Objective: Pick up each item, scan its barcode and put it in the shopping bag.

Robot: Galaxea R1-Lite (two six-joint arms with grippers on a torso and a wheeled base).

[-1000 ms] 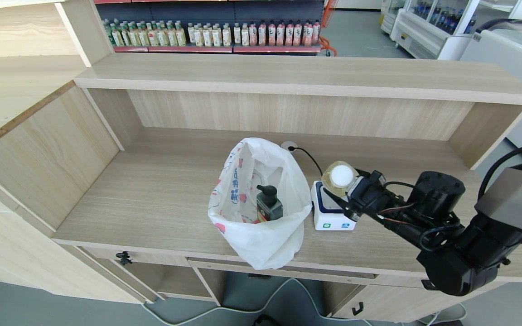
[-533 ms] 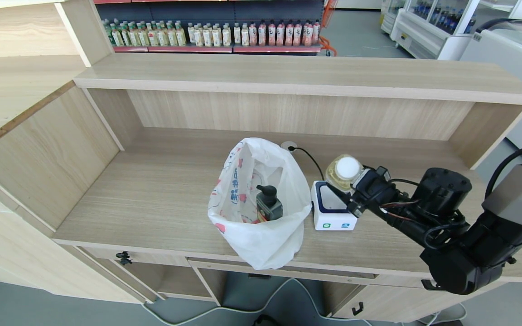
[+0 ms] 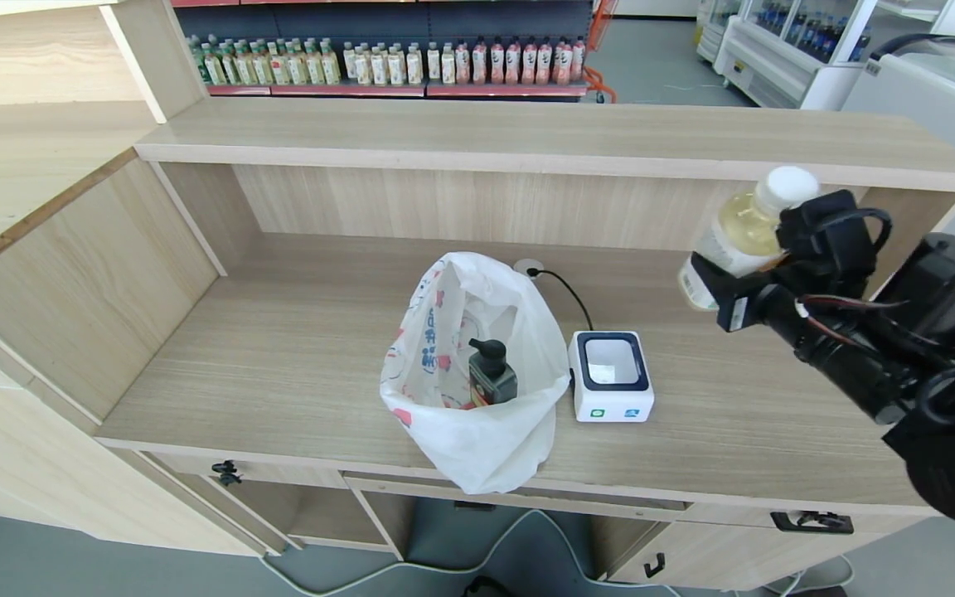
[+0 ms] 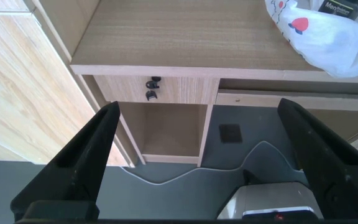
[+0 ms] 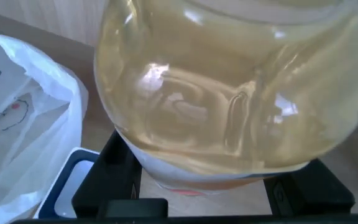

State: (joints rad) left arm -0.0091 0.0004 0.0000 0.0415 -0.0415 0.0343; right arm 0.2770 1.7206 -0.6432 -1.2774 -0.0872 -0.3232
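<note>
The left fingers (image 4: 92, 155) hung spread wide and empty, idle higher than the pale wooden surface (image 3: 295, 365). Below-left of the right fingers (image 3: 714, 286) stood the white plastic shopping bag (image 3: 477, 439), then the white box-shaped scanner (image 3: 610, 398). Those fingers clamped the clear white-capped bottle of yellow drink (image 3: 741, 236), tilted aloft, likely to clear the bag's rim.

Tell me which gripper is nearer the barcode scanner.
Right. The right gripper, shut on the bottle, hangs above the counter to the right of the scanner; the left gripper sits high before the counter's front, beyond the shopping bag.
</note>
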